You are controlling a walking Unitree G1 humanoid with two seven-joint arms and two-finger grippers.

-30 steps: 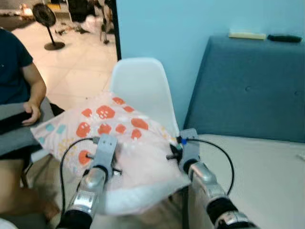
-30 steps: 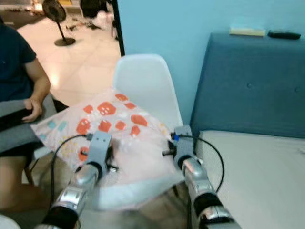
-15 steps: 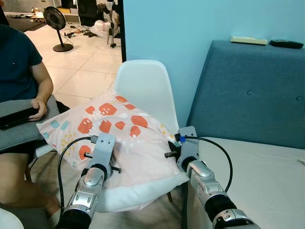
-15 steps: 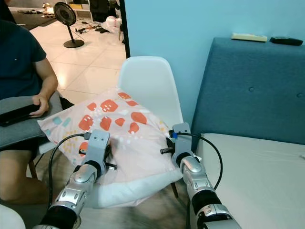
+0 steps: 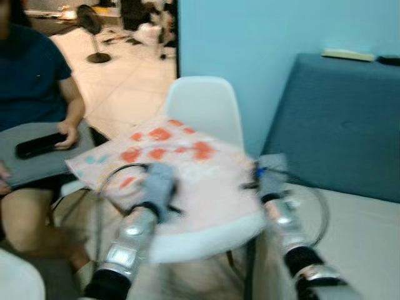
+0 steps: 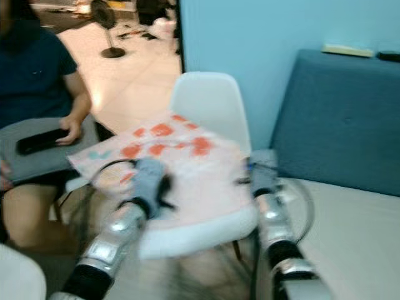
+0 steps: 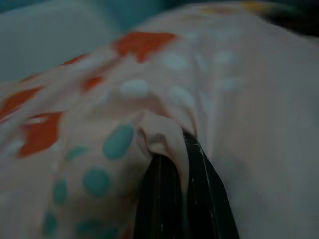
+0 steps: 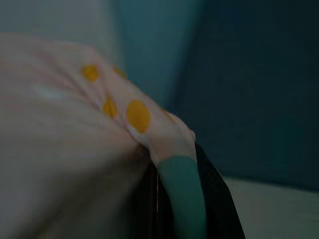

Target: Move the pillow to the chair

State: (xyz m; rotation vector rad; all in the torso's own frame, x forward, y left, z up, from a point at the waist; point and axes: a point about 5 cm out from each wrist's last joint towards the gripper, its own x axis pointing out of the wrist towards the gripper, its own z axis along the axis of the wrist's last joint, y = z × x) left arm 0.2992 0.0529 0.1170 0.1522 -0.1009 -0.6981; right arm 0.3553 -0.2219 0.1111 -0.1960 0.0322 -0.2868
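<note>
A pale pink pillow [image 5: 187, 169] with orange, teal and yellow spots hangs between my two arms, right in front of the white plastic chair [image 5: 203, 109]. My left gripper [image 5: 159, 184] is shut on a fold in the pillow's near face; the left wrist view has fabric [image 7: 159, 134] bunched over its black fingers [image 7: 199, 194]. My right gripper [image 5: 262, 178] is shut on the pillow's right corner, and the right wrist view has that corner [image 8: 169, 139] pinched between the fingers [image 8: 219, 199]. The pillow hides the chair seat. The head views are blurred.
A person [image 5: 34, 81] sits close on the left with a grey cushion [image 5: 37, 156] and a black phone [image 5: 40, 144] on the lap. A blue sofa [image 5: 337, 119] stands on the right against the light blue wall. A fan [image 5: 94, 31] stands on the far tiled floor.
The whole picture has shifted to the right and gone blurry, so the camera has moved. Both grippers still hold the pillow before the chair.
</note>
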